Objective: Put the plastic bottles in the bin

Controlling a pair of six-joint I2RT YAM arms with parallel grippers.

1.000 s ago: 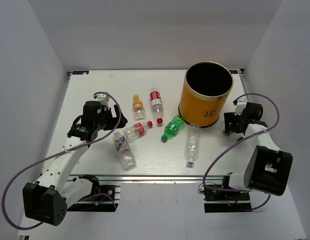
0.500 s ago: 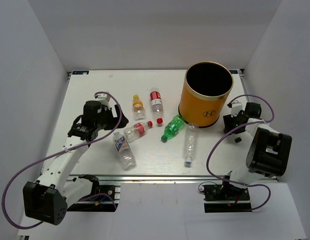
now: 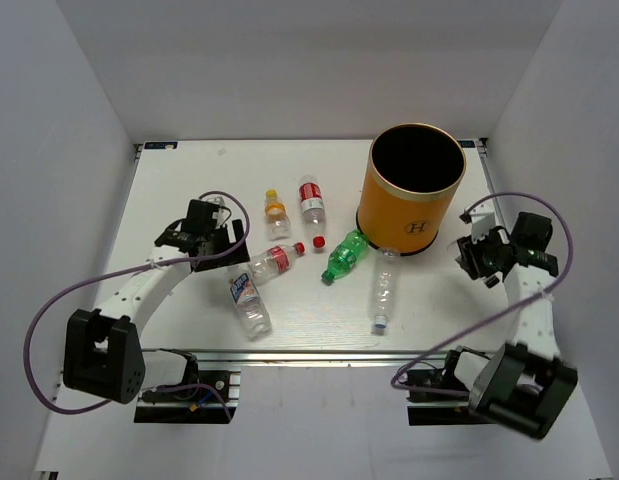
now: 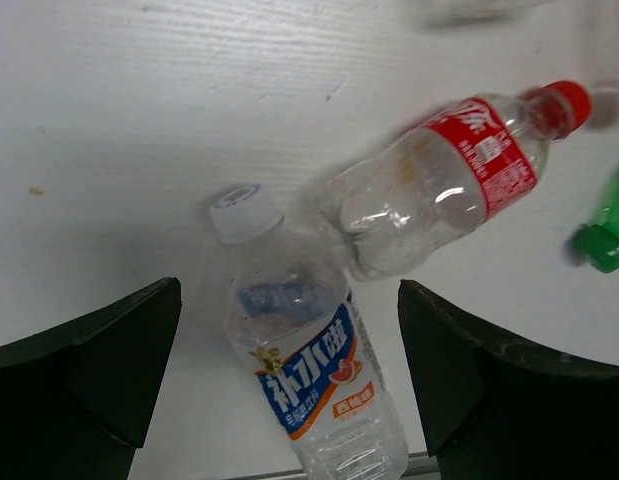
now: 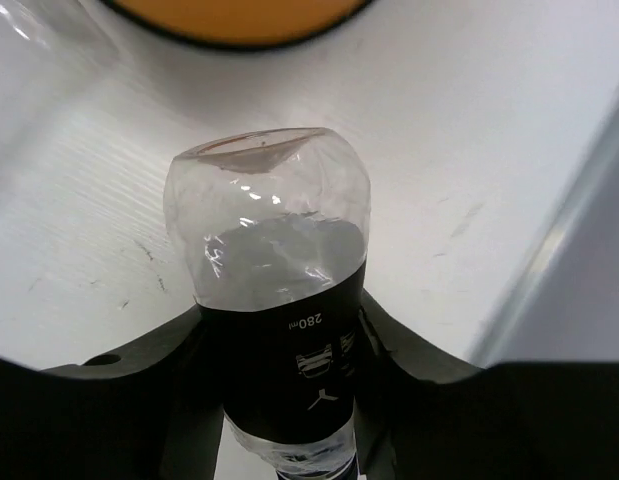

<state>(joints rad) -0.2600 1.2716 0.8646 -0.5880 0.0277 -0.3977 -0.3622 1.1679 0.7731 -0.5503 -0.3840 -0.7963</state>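
Plastic, slick: black-labelled bottle point(image 5: 274, 290), pinched at its label by right gripper point(image 5: 284, 335), may slip; left gripper point(image 4: 289, 300) gapes empty.

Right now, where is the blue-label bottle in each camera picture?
Top external: blue-label bottle lies left of centre, near the table's front edge.
Left wrist: centre, inside the open left end effector.
Right wrist: not in it; a black-label bottle shows instead.
Shared landmark: red-label bottle beside its cap end.
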